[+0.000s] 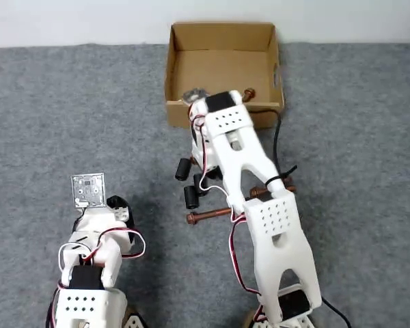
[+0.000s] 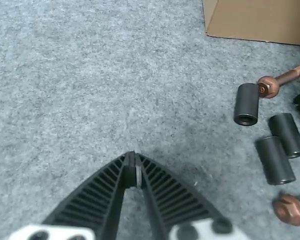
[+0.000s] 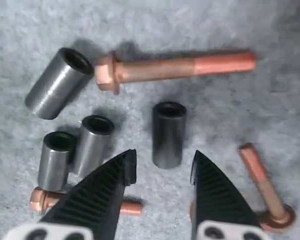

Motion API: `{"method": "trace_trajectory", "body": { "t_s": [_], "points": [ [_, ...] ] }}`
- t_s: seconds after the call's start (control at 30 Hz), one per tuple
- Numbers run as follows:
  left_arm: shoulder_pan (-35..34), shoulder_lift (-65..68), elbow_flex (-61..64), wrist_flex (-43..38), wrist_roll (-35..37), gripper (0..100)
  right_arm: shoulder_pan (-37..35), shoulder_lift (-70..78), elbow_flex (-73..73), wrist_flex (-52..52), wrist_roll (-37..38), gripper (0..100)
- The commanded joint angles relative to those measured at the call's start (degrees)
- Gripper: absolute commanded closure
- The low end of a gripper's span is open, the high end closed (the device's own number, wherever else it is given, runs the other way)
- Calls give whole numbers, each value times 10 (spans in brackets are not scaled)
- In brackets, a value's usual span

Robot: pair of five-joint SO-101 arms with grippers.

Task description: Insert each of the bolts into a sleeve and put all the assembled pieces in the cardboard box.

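Several dark sleeves lie on the grey carpet. One sleeve [image 3: 168, 134] lies just ahead of my right gripper [image 3: 162, 167], which is open with a finger on each side of it. Three more sleeves [image 3: 57, 82] [image 3: 92, 145] [image 3: 55, 160] lie beside it, among copper bolts [image 3: 180, 67] [image 3: 265, 185]. The cardboard box [image 1: 222, 41] sits at the back of the table. My left gripper [image 2: 132, 167] is shut and holds nothing, low over bare carpet, apart from the sleeves [image 2: 246, 104] and a bolt [image 2: 280, 82].
The right arm [image 1: 260, 198] stretches over the pile of parts toward the box's front wall [image 1: 191, 113]. A long bolt [image 1: 208, 216] lies beside that arm. The left arm [image 1: 92, 273] sits at the near left. A cable [image 1: 277, 147] runs along the right arm.
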Motion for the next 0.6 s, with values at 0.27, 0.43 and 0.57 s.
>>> {"method": "trace_trajectory", "body": {
  "t_s": [0.27,0.43,0.57],
  "points": [
    [-4,0,-2,-15,1,995,8,20,-27,-30,7,987],
    [-4,-1,-2,-15,1,995,12,20,-27,-31,7,989],
    [-4,-1,-2,-15,1,995,7,-4,-27,-3,6,990]
  ]
}}
